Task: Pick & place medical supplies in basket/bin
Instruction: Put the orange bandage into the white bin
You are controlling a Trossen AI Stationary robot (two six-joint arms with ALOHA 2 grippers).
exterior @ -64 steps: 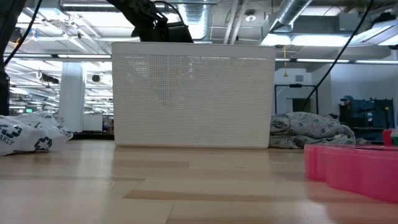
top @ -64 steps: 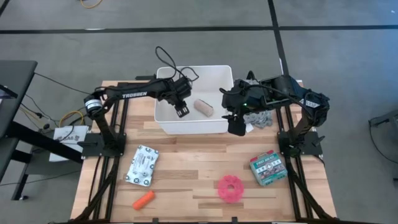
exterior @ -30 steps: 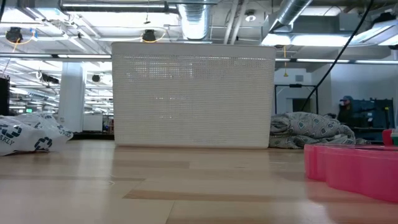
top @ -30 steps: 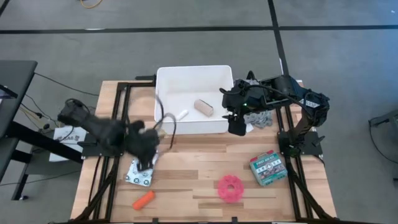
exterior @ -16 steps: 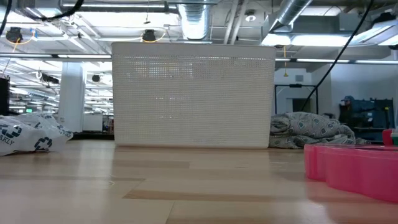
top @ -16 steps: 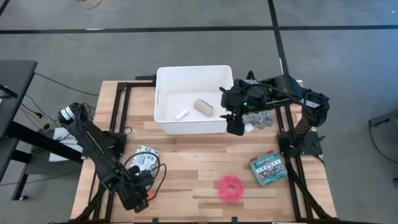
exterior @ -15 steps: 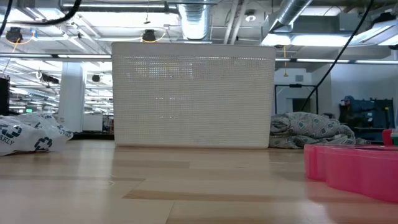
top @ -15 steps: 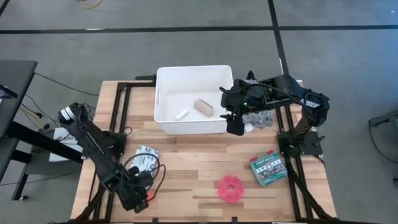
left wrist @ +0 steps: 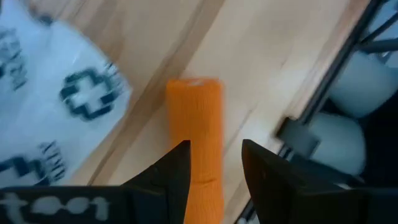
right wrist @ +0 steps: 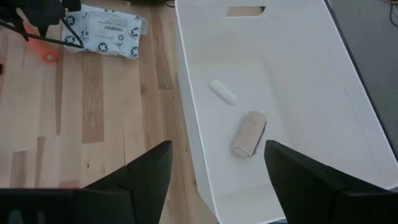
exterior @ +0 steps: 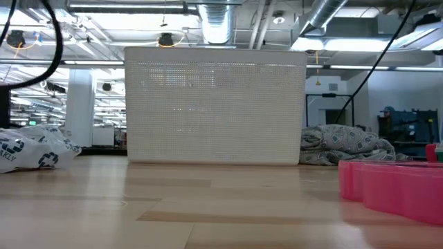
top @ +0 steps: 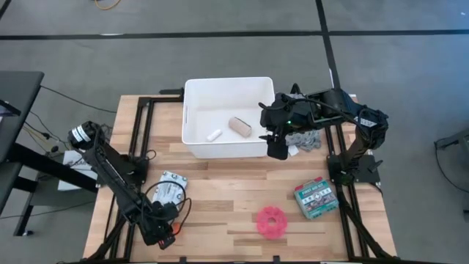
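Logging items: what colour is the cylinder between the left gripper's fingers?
Orange cylinder; clearest in the left wrist view.

White tub (top: 189, 145) holds a beige roll (top: 239, 126) and small white piece (top: 214, 136); packet (top: 171, 192), orange cylinder (left wrist: 195, 130) (lying flat), pink roll (top: 272, 219) and green-white box (top: 315, 199) lie outside.

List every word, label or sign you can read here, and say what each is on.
None reads fully.
White packet: green print and cross signs, words blurred; in the low view only cut-off letters "ARLY".
Left gripper: pale letters, upside down, roughly "toot".
Green-white box: print too small.
Pink roll, orange roll, white bin: no text.
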